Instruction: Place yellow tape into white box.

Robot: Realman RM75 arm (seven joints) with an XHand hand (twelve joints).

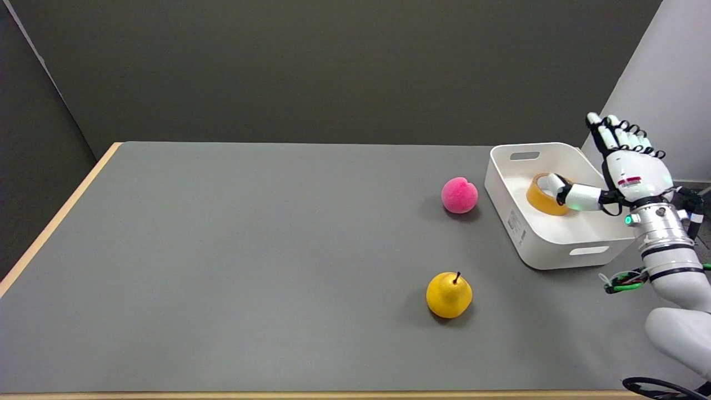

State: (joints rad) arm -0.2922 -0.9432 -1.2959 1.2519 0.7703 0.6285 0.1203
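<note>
Yellow tape [545,194] lies inside white box [555,244], task essentially done; right hand [630,178] spread wide, thumb over roll, only withdrawal left.

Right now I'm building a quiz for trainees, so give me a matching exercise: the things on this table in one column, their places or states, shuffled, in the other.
Things:
1. round yellow tape roll
2. fuzzy pink ball
3. yellow-orange pear
4. black-and-white right hand

States:
A. fingers spread, over the box's right side
B. on the mat beside the box's left wall
C. inside the white plastic box
D. alone on the mat, nearest the camera

Pairs: 1-C, 2-B, 3-D, 4-A
</note>
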